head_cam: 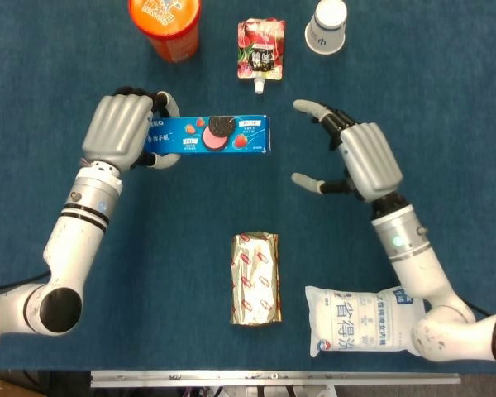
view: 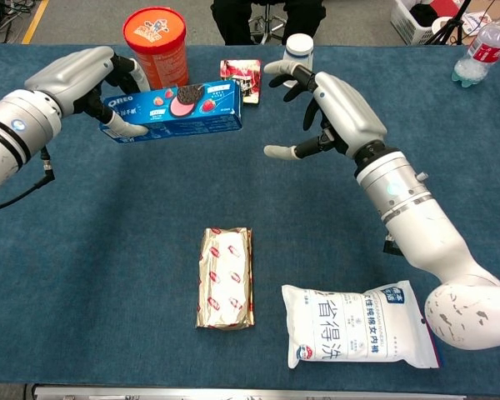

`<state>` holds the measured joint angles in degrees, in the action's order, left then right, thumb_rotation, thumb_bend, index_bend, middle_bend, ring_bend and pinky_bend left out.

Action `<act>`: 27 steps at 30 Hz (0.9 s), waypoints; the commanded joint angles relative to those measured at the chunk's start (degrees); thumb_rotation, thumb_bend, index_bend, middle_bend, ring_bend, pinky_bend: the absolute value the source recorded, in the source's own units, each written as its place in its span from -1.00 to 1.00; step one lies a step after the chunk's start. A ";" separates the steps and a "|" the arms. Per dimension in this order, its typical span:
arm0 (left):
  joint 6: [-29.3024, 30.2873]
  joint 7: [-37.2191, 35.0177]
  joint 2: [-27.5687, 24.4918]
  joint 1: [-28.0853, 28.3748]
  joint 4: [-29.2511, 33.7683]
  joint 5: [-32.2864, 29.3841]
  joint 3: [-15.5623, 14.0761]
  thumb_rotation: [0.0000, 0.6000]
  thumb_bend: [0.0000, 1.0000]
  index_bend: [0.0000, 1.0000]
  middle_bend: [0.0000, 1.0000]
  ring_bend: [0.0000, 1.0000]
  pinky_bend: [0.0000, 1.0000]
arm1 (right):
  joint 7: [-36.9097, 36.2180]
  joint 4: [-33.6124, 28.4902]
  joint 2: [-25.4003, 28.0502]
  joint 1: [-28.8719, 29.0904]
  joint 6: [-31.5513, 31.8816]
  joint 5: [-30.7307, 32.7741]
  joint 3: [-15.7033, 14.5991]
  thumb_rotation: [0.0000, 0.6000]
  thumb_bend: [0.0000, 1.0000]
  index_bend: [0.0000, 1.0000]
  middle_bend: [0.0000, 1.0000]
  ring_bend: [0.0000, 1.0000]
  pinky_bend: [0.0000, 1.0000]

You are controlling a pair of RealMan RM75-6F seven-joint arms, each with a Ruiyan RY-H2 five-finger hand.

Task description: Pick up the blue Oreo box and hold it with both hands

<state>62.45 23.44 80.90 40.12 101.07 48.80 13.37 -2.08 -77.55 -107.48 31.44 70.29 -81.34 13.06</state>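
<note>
My left hand (head_cam: 120, 130) grips the left end of the blue Oreo box (head_cam: 216, 135), holding it level above the table; the same box (view: 183, 108) and left hand (view: 82, 77) show in the chest view. My right hand (head_cam: 355, 157) is open, fingers spread, just right of the box's free end with a small gap between them. In the chest view the right hand (view: 329, 108) faces the box end without touching it.
An orange tub (head_cam: 165, 25), a red snack pouch (head_cam: 261, 45) and a white paper cup (head_cam: 326, 25) stand at the back. A gold foil packet (head_cam: 255, 279) and a white bag (head_cam: 368, 320) lie near the front edge. A water bottle (view: 482, 46) stands far right.
</note>
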 commanded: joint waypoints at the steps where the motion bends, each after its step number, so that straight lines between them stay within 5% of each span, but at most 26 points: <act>1: -0.04 0.00 -0.01 0.13 0.22 -0.16 -0.07 1.00 -0.65 0.17 0.27 -0.32 -0.50 | -1.22 1.54 -1.27 0.63 0.02 0.02 0.35 1.00 -1.00 -0.59 -0.46 -0.39 0.08; 27: -0.44 -0.28 1.11 1.66 1.31 0.02 -1.07 1.00 -0.65 0.18 0.27 -0.31 -0.50 | -5.64 7.55 -7.47 3.59 0.06 -0.07 1.41 1.00 -1.00 -0.59 -0.42 -0.38 0.08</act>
<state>62.01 23.17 82.01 41.78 102.36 48.81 12.31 -7.61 -70.20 -114.76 34.91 70.35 -81.39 14.44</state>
